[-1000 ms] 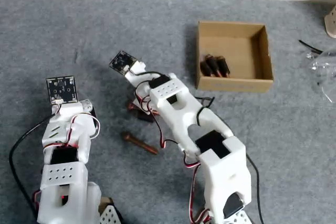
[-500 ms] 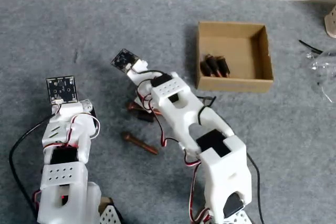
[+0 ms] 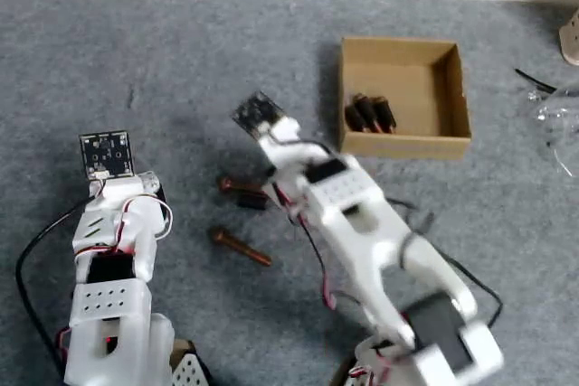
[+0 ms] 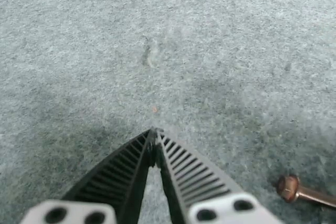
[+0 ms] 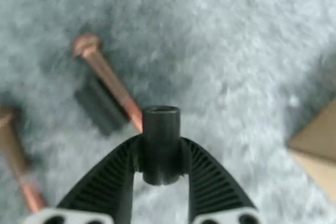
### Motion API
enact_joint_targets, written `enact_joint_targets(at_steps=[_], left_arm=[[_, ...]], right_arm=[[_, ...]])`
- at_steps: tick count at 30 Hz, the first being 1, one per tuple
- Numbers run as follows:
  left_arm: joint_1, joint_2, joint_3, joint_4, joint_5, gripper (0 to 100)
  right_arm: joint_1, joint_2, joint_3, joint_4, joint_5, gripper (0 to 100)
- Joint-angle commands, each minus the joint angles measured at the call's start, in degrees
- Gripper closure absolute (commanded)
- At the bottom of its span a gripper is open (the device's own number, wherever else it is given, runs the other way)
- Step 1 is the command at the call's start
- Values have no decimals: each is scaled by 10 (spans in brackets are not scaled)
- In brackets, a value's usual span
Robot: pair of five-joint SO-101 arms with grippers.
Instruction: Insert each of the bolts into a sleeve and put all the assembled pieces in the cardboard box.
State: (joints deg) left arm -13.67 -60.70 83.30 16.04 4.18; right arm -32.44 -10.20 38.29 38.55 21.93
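One sleeve (image 5: 160,124) sits clamped in my right gripper (image 5: 160,153); the nearest bolt (image 5: 110,85) lies just beyond, shaft end toward it.

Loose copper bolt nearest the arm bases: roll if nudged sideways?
Probably rolls, since the bolt has a round shank, though its wider head would likely swing it in an arc. The fuzzy grey mat should stop it quickly. It looks like rigid metal.

No text, number or sign can be read on the cardboard box (image 3: 403,145) or elsewhere.
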Motion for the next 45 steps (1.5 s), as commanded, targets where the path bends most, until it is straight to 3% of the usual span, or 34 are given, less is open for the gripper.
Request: enact_joint_targets(at_steps=[1,12,19,23,30,32,35,39,45], left_arm=[[19,2,-14,-11,0,993],[27,2,-13,-11,-1,993],[129,-1,-8,-11,-1,992],[173,-1,0,-9,-1,992],[175,-2,59,-9,7,994],[169,0,53,-5,73,994],[165,4,-7,113,209,994],[234,4,-132,323,269,994],[319,-1,-124,349,329,993]], right_arm=[[26,-139,98,-27,-5,994],[111,-523,406,-31,-6,994],[162,-743,545,-28,-6,994],[162,-814,596,-28,-7,994],[163,-844,610,-27,-10,994],[163,-844,610,-27,-10,994],[163,-844,610,-27,-10,994],[163,-844,611,-29,-10,994],[163,-844,611,-30,-10,994]])
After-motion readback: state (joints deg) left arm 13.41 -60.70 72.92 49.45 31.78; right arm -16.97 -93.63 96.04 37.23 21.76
